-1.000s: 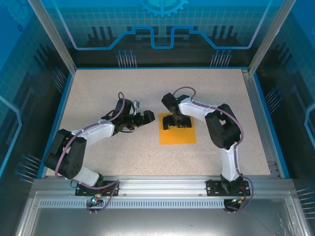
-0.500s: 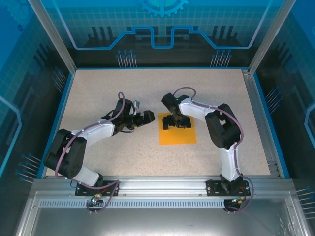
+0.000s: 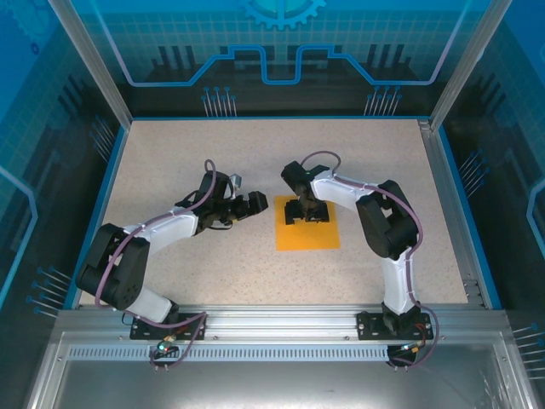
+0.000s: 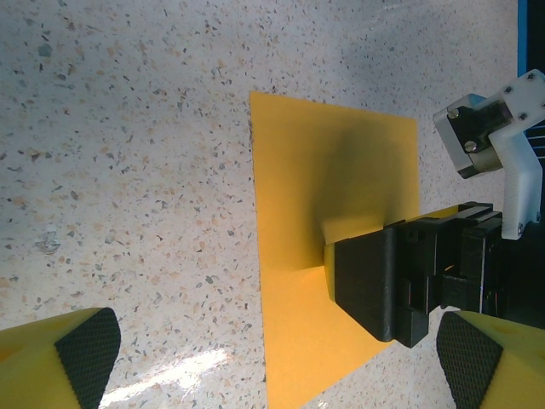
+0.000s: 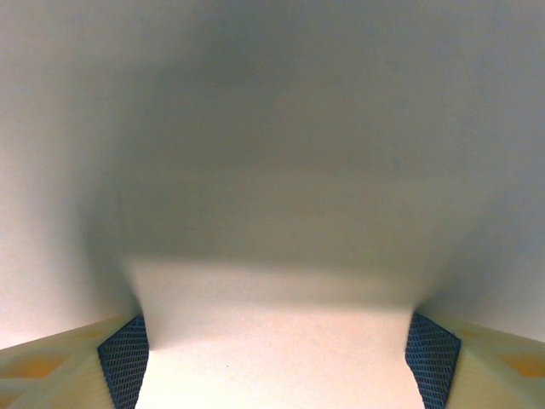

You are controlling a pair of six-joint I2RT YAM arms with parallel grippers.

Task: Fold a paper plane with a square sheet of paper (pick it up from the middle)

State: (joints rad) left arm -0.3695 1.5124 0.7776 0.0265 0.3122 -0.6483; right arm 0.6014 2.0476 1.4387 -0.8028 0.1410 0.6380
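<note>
The paper (image 4: pixel 332 213) is plain orange-yellow on a pale beige table (image 4: pixel 128 128) speckled with grey and brown. The left gripper (image 4: pixel 272 354) is yellow with black dimpled pads (image 4: pixel 85 349), and the arms (image 3: pixel 166 228) are white with black joints.

A speckled beige desk (image 3: pixel 170 162) spans the middle of the top view, edged by a blue rim (image 3: pixel 109 183). Blue patterned panels (image 3: pixel 281 43) stand across the top, and an aluminium rail (image 3: pixel 281 322) runs along the bottom.

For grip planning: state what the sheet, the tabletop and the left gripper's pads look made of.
Sheet: thin matte orange-yellow paper, buckling softly.
Tabletop: speckled stone-look surface, likely laminate, slight sheen.
Pads: black, finely dimpled, probably rubber.
</note>
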